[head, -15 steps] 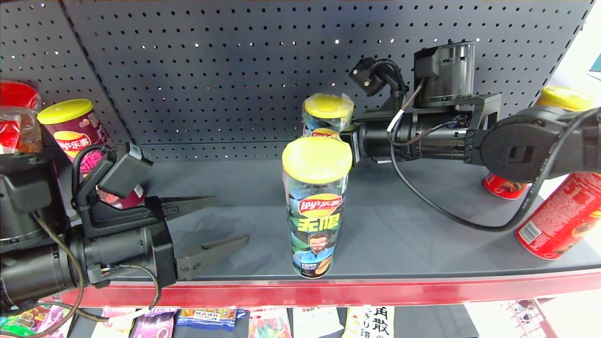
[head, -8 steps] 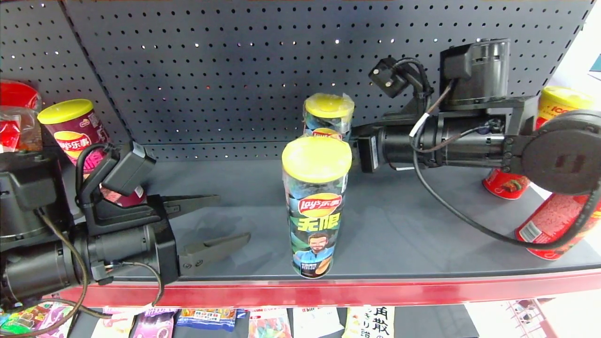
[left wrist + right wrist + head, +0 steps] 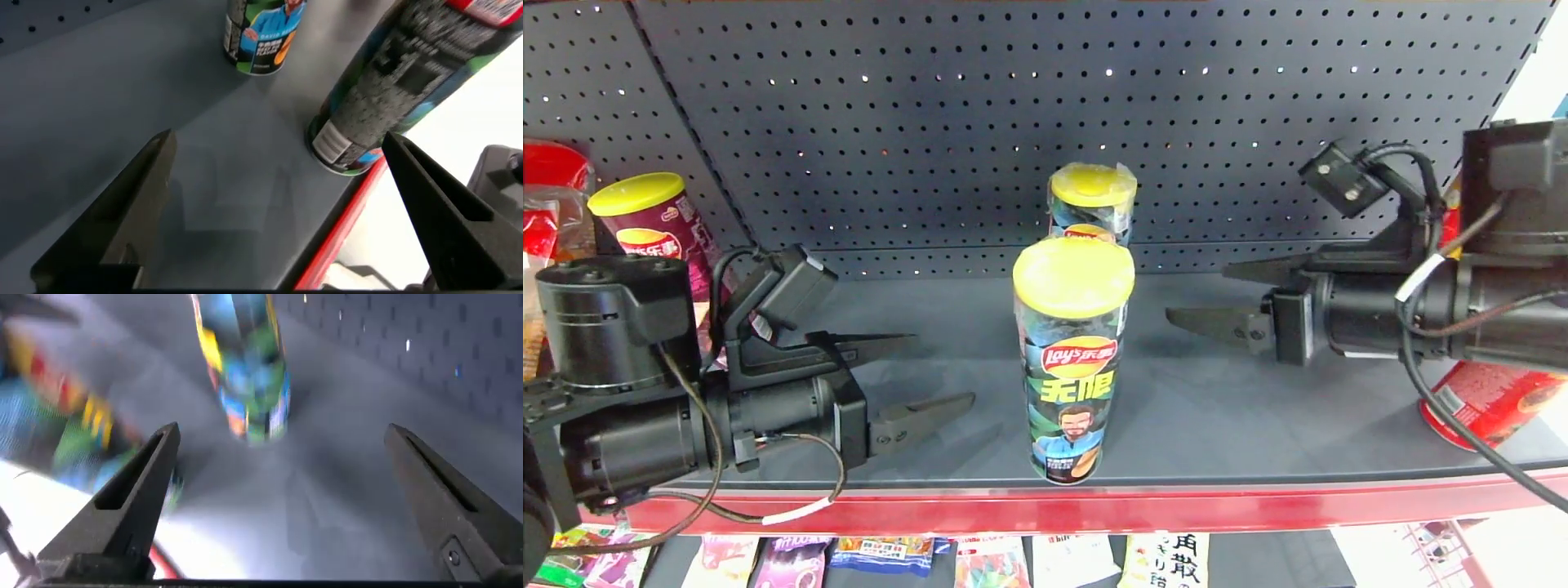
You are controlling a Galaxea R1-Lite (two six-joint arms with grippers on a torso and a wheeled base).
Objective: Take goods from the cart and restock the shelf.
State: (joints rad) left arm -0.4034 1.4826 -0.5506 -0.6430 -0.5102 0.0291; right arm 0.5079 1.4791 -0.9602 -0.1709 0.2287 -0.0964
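Two yellow-lidded chip cans stand upright on the grey shelf (image 3: 1217, 408). The front can (image 3: 1072, 359) is near the red edge, and the rear can (image 3: 1092, 200) is close to the pegboard. My left gripper (image 3: 939, 369) is open, low over the shelf to the left of the front can. My right gripper (image 3: 1196, 292) is open to the right of both cans, touching neither. In the left wrist view my left gripper (image 3: 279, 139) faces the front can (image 3: 368, 90) and the rear can (image 3: 261, 37). In the right wrist view my right gripper (image 3: 282, 429) faces the rear can (image 3: 249, 376).
A purple can (image 3: 654, 220) stands at the shelf's left behind my left arm. Red cans (image 3: 1490, 392) stand at the right behind my right arm. The pegboard (image 3: 1013, 122) closes the back. Snack packets (image 3: 996, 559) hang below the red edge (image 3: 1094, 508).
My right gripper has drawn back to the right, away from the rear can, and now stands open and lower. My left arm has shifted slightly to the right.
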